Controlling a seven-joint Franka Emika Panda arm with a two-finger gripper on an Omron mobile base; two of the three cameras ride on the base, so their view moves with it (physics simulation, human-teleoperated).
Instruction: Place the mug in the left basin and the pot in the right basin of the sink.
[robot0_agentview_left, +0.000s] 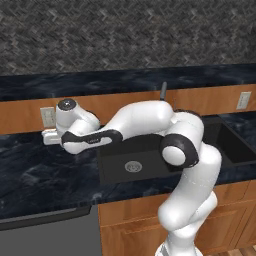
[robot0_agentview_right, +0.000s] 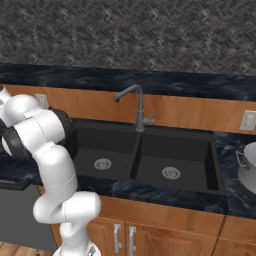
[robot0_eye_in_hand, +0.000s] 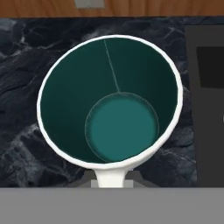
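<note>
The arm bends low and reaches out to the left over the dark marble counter (robot0_agentview_left: 45, 175), where the gripper (robot0_eye_in_hand: 112, 178) is pinched narrow on the mug (robot0_eye_in_hand: 109, 103) at its handle, the mug upright above the counter just left of the sink (robot0_agentview_right: 145, 155). To the right of it lie the left basin (robot0_agentview_right: 102, 150) and then the right basin (robot0_agentview_right: 175, 160), each with a steel drain. Beyond the divider rises the grey faucet (robot0_agentview_right: 136, 107), and a grey pot (robot0_agentview_right: 247, 165) stands on the counter at the far right.
</note>
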